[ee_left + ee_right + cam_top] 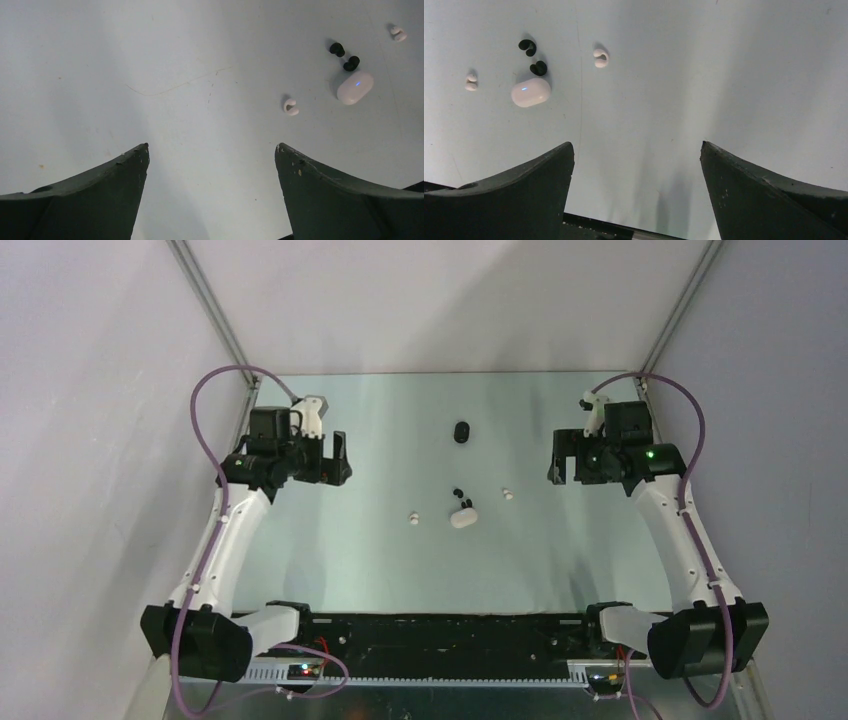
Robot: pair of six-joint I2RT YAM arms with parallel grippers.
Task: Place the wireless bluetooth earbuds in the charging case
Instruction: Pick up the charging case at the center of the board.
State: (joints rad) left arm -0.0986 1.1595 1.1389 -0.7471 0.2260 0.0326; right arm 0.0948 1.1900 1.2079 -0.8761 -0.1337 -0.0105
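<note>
A white oval charging case (pixel 463 519) lies shut at the table's middle, with a blue light on its lid (pixel 355 87). Two black earbuds (pixel 457 492) (pixel 465 503) lie just behind it. One white earbud (pixel 412 519) lies to its left and another (pixel 507 494) to its right. A black oval case (pixel 461 431) lies farther back. My left gripper (pixel 340 460) is open and empty at the left, well away from the buds. My right gripper (pixel 557 458) is open and empty at the right. Both wrist views show the white case (pixel 530 92) and all the buds.
The pale green table (pixel 380 570) is boxed in by white walls at the left, back and right. A black strip with both arm bases (pixel 440 635) runs along the near edge.
</note>
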